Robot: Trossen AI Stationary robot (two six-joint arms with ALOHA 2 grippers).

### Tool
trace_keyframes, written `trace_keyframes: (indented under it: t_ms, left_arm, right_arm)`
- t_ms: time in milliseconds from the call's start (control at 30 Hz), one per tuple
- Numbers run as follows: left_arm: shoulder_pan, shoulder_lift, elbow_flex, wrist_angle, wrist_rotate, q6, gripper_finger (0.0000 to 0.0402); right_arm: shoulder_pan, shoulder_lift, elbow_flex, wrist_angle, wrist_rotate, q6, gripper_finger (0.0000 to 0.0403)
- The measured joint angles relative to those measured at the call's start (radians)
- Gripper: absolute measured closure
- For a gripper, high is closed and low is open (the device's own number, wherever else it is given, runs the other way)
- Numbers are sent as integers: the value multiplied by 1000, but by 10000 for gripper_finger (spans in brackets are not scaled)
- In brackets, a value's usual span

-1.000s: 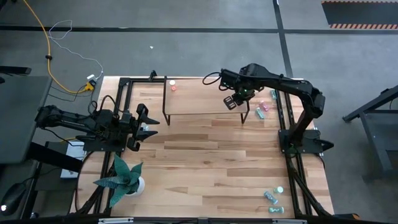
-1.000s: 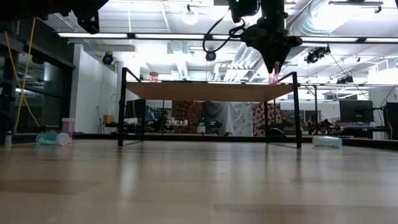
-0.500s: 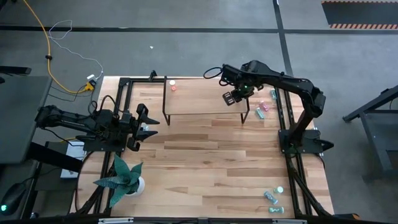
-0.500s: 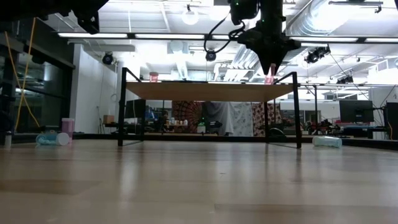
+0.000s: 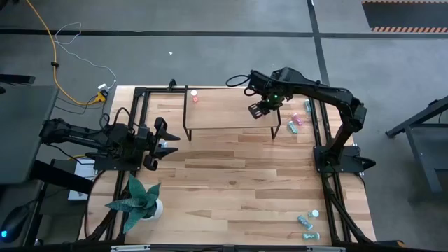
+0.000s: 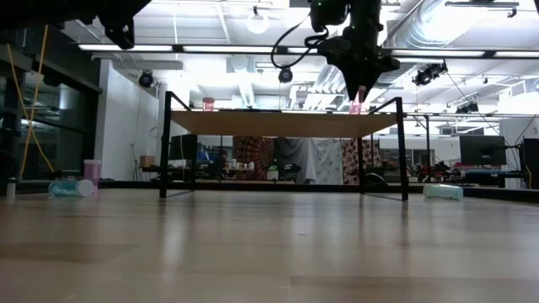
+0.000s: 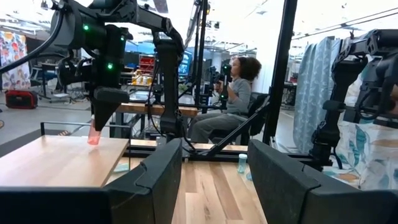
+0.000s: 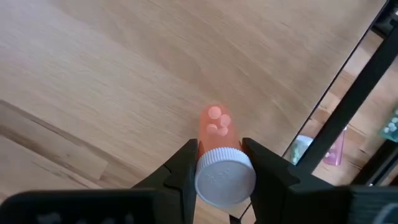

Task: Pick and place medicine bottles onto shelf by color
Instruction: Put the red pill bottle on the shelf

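The left hand (image 5: 166, 142) waits at the surface's (image 5: 238, 189) left edge, its fingers (image 7: 155, 177) spread apart with nothing between them. A potted plant (image 5: 140, 199) stands near the front-left corner.

On the shelf (image 5: 224, 112), which stands along the surface's far edge, one reddish bottle (image 5: 194, 97) sits at the far-left corner. Over the shelf's right end hangs the right hand (image 5: 260, 110), clamped on an orange-red bottle (image 8: 217, 134) by its white cap (image 8: 225, 178); the fingers (image 8: 183, 165) press the cap from both sides, and the bottle points down at the shelf top. In the low view this bottle (image 6: 356, 101) hangs close above the shelf's right end.

Beyond the shelf's right end, loose bottles (image 5: 295, 122) lie by the surface's right edge, and more bottles (image 5: 308, 222) lie at the front-right corner.
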Motion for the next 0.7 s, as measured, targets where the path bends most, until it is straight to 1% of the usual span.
trace_keyframes:
  t_ms: [333,600,700]
  left_arm:
    - [0,0,0,-8,0,0,229]
    - [0,0,0,-8,0,-1,229]
    - [0,0,0,-8,0,-1,229]
  right_arm:
    - [-2,0,0,-39,5,7,304]
    - [-2,0,0,-40,37,-1,303]
    - [-2,0,0,-40,53,-2,291]
